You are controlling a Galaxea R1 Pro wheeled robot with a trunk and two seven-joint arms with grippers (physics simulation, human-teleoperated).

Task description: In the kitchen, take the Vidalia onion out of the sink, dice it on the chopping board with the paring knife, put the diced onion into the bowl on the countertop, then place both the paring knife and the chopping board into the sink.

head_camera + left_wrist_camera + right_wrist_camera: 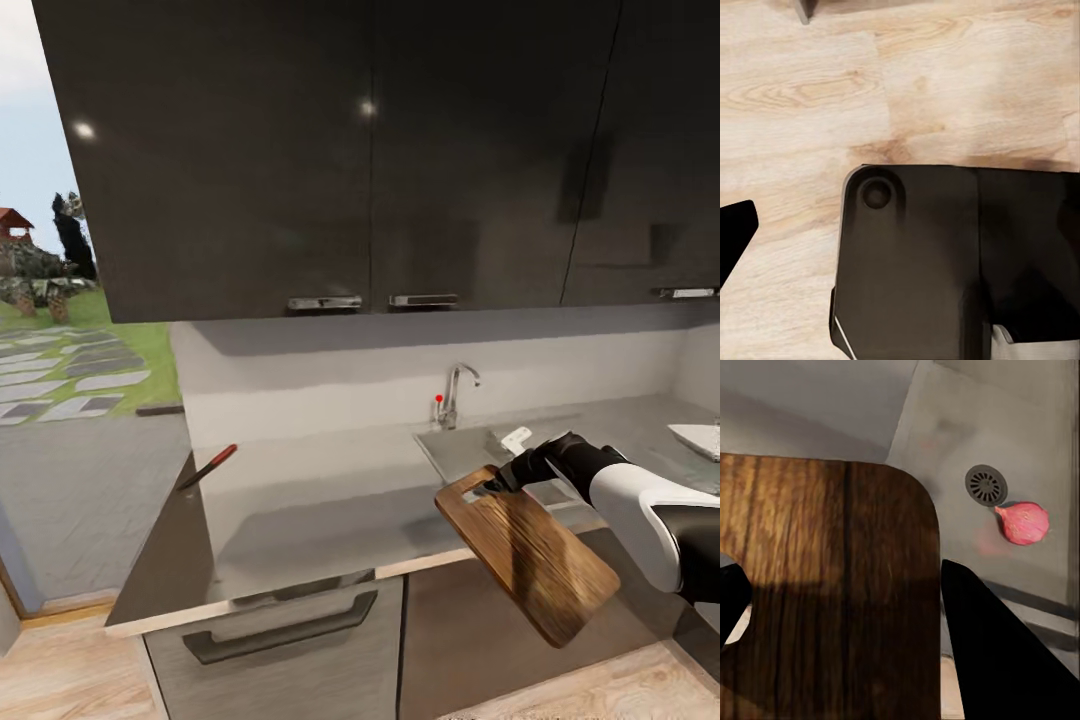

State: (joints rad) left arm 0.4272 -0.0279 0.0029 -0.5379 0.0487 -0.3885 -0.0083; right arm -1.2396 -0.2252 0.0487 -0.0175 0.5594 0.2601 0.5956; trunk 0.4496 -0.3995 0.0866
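Far left on my head view, the slim red-handled paring knife with dark blade [208, 467] lies at the left end of the long smooth grey countertop [320, 510], close to that end edge and to the back wall. The middle stretch of grey worktop between knife and basin is bare, lots of room there. Next right, the rectangular grey steel sink [462, 450] with its curved chrome tap and red knob sits against the wall. The rectangular brown wooden chopping board [528, 553] is lifted and tilted, its far corner over the sink's front rim, the rest hanging out past the counter's front edge over the cabinets. My right gripper [497, 483] is clamped on the board's upper edge; right wrist view shows a dark finger [1001, 652] on either side of the wood. Same view: the small pinkish-red Vidalia onion [1024, 523] lies in the basin just beside the round drain, clear of the board. Far right, the white squarish bowl [700, 439] is on the counter, cut off by the frame. Left gripper [735, 240]: one dark fingertip over wood floor, can't tell its state.
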